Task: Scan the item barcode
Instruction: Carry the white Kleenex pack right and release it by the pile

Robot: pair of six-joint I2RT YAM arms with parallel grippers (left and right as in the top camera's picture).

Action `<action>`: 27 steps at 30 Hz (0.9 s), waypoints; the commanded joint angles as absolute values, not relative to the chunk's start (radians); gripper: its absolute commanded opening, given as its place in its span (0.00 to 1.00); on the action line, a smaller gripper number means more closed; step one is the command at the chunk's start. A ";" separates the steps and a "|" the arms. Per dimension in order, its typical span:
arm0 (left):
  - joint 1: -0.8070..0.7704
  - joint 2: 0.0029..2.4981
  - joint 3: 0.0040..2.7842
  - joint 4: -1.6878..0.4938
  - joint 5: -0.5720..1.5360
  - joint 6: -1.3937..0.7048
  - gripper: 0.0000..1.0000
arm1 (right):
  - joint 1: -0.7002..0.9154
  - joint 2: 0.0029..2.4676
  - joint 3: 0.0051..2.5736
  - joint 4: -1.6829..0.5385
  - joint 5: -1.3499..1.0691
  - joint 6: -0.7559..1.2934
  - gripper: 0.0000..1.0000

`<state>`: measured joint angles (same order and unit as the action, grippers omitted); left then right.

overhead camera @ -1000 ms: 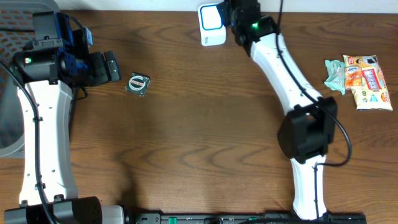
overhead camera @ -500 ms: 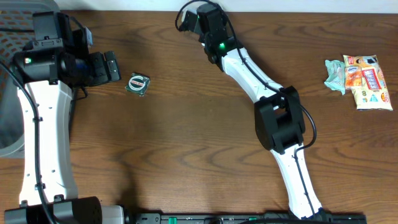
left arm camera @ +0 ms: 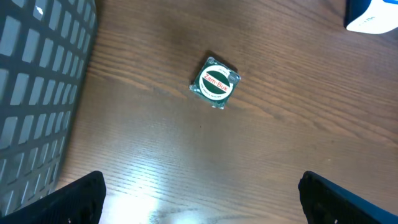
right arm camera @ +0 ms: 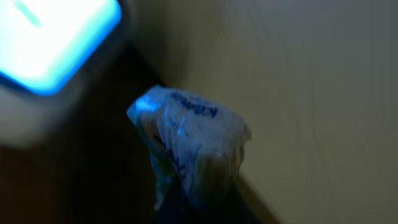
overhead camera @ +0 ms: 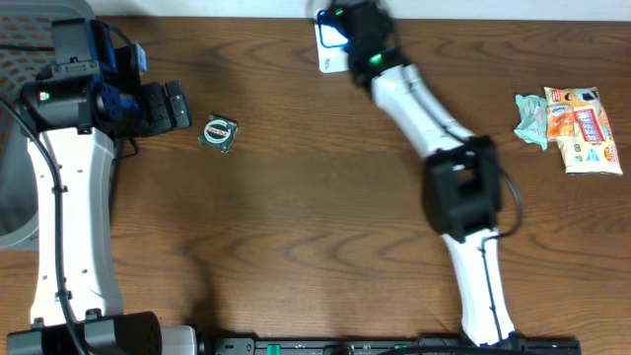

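Brown wood table (overhead camera: 296, 197), my right gripper (overhead camera: 347, 25) blurred overhead, clamped on a packet (right arm camera: 193, 146) only its wrist view shows, beside the glowing scanner (right arm camera: 50, 50), left gripper (overhead camera: 177, 104) spread wide, near a tin (left arm camera: 215, 83).

Left wrist view: the small tin (left arm camera: 214, 83) on the table carries a round green label, and the brand name across its middle reads "Zam-Buk". Right wrist view: the small packet (right arm camera: 193, 143) bears a line of dark lettering that begins with "K"; the rest is too blurred to read. Overhead view: the snack packets (overhead camera: 584, 128) show coloured print too small to read.
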<state>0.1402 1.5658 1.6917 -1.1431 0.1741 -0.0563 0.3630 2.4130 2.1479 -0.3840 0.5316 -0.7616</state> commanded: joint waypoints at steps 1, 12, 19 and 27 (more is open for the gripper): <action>0.141 1.569 1.689 -1.144 0.172 -0.065 0.98 | 0.196 2.251 2.159 -0.564 0.569 -0.429 0.01; 0.141 1.569 1.689 -1.144 0.172 -0.065 0.98 | -0.297 2.256 2.150 -1.210 0.291 0.022 0.01; 0.141 1.569 1.689 -1.144 0.172 -0.065 0.98 | -0.411 2.257 2.150 -1.325 0.161 0.074 0.01; 0.141 1.569 1.689 -1.144 0.172 -0.065 0.98 | -0.416 2.263 2.140 -1.326 0.155 0.074 0.01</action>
